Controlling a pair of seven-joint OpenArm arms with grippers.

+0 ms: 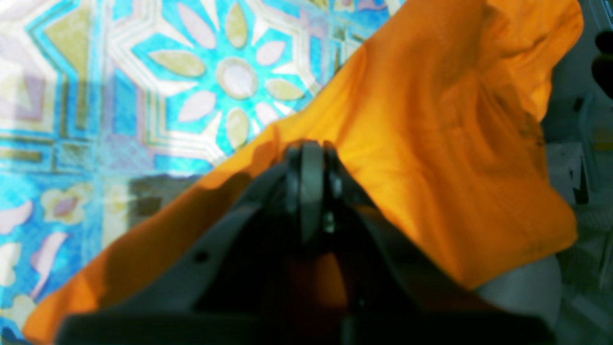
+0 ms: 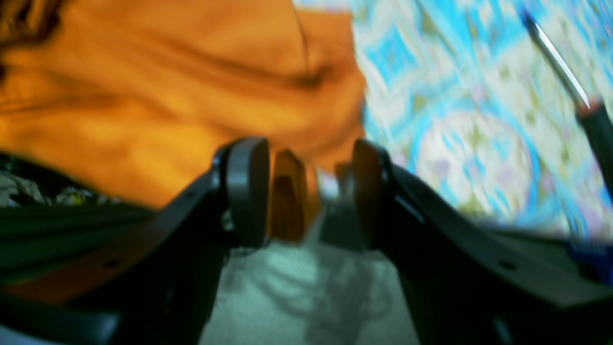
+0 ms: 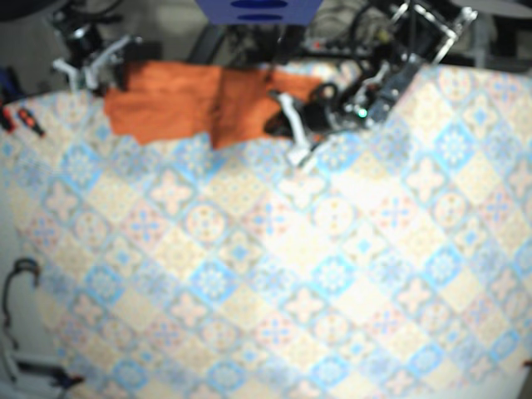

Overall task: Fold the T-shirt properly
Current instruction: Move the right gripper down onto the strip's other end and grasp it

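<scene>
Blue, cream and yellow tile pattern covers the whole bench, with blurred cables and gear crowding the room beyond its far edge, and two red-handled screwdrivers sitting out past the right claw at the bench's side. The orange T-shirt is up at that far edge, long axis running straight across from one claw to the other, creased and partly doubled over near the middle. The left claw is squeezed tight, jaws pressed together on an edge of the shirt, fabric lying rumpled on the bench ahead of it and to its side. The right claw is partly open: a fold of orange sits just inside one pad, the other pad stands clear, and the shirt's bulk lies ahead of it.
</scene>
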